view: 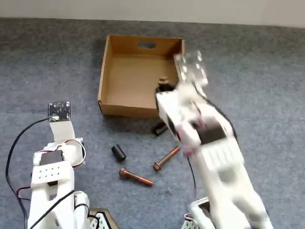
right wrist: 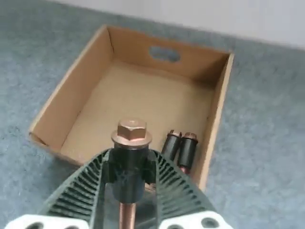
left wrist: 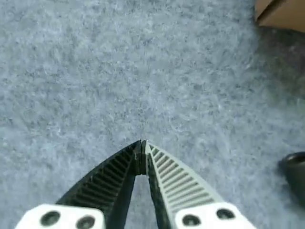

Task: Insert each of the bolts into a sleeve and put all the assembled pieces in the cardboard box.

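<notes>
Here the right claw (right wrist: 129,158) clamps a sleeved bolt (right wrist: 131,134) near the cardboard box (right wrist: 78,88), left claw (left wrist: 143,146) pinched together.

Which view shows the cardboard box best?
Right wrist view: the cardboard box shows walls, floor and two assembled pieces inside. High view: the right arm covers one corner. Left wrist view: just a corner.

We see the left gripper (left wrist: 142,145) hanging over grey carpet (left wrist: 95,71), its two ribbed fingers (left wrist: 176,183) pressed together so that the tips meet. Farther off, a brown corner of the cardboard box (left wrist: 283,13) rests on the carpet. Nearer, well apart from the tips, lies a dark rounded shape, possibly a sleeve (left wrist: 295,169), cut off at the edge.
</notes>
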